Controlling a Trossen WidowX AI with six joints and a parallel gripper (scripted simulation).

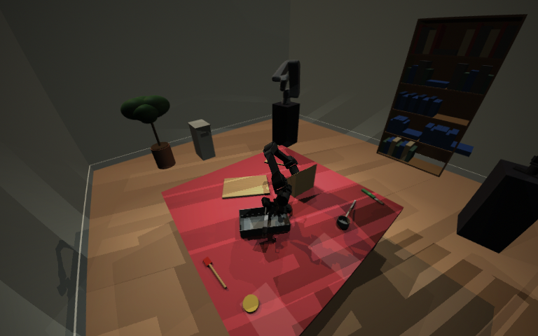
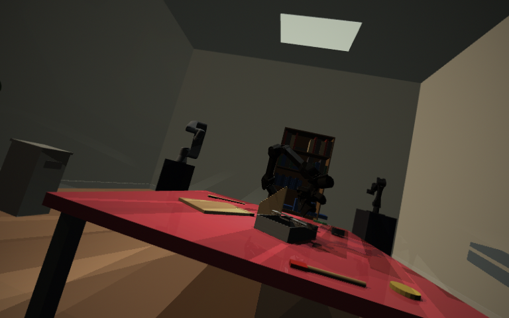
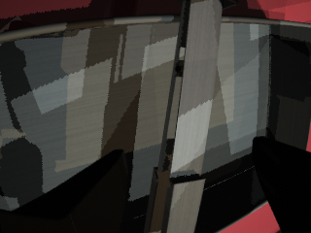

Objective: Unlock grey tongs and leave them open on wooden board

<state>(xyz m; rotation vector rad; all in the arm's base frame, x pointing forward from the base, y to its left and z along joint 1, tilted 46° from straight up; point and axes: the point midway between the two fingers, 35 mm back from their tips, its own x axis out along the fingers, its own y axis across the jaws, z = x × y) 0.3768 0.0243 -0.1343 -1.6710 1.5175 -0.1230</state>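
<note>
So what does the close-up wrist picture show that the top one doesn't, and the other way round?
Only the wrist view shows the gripper's two dark fingers standing apart on either side of the grey tongs, not yet closed on them. Only the top view shows the wooden board, the red-headed spatula, the yellow disc, the ladle and the bookshelf. Both show the tongs lying across the roasting tin on the red table.
</note>
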